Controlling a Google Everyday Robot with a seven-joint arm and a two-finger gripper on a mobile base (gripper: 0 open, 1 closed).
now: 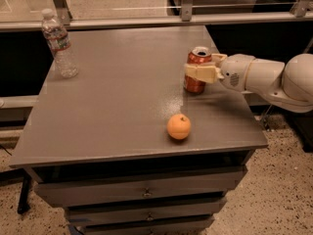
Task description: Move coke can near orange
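Observation:
The red coke can (197,58) with a silver top stands upright on the grey table (117,102), near its right edge. My gripper (200,72) reaches in from the right and is shut on the can's middle, its cream fingers (201,73) across the can's front. The orange (179,127) lies on the table toward the front edge, a short way in front of the can and slightly to its left. Can and orange do not touch.
A clear plastic water bottle (58,45) stands at the table's back left corner. My white arm (274,80) extends past the table's right edge. Drawers (146,192) sit below the tabletop. A metal rail (156,21) runs behind the table.

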